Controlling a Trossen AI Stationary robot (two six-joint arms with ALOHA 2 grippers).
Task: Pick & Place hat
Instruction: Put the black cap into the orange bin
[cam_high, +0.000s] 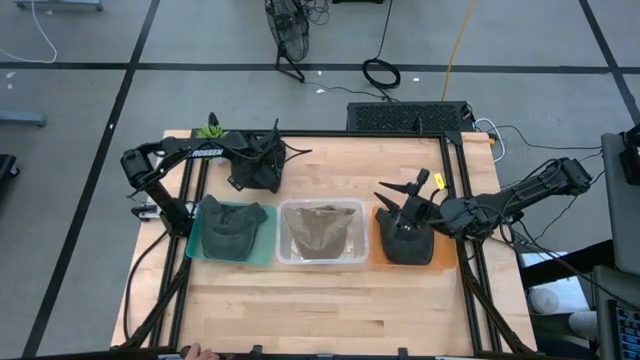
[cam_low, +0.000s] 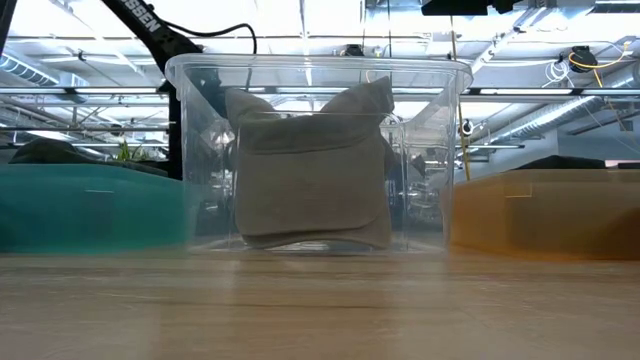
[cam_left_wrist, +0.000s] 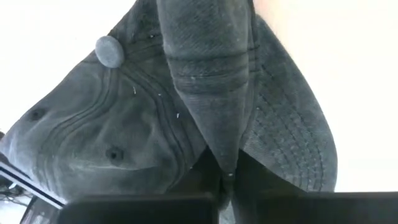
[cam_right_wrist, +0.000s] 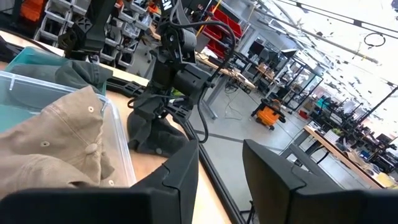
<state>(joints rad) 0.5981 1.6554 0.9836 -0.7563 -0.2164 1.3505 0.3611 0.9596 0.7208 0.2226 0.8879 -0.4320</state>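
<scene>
Seen from above: three bins in a row on the wooden table, a teal bin with a dark green cap, a clear bin with a tan cap, an orange bin with a black cap. Left gripper behind the teal and clear bins, clamped on a dark grey cap resting on the tabletop. Right gripper over the orange bin, fingers apart. At table height: the tan cap propped upright inside the clear bin, teal and orange bins flanking it. From the left wrist: grey cap fabric pinched between the closed fingers, top button and stitched brim showing. From the right wrist: own fingers spread, and across the table the left arm holding the dark grey cap beyond the clear bin.
</scene>
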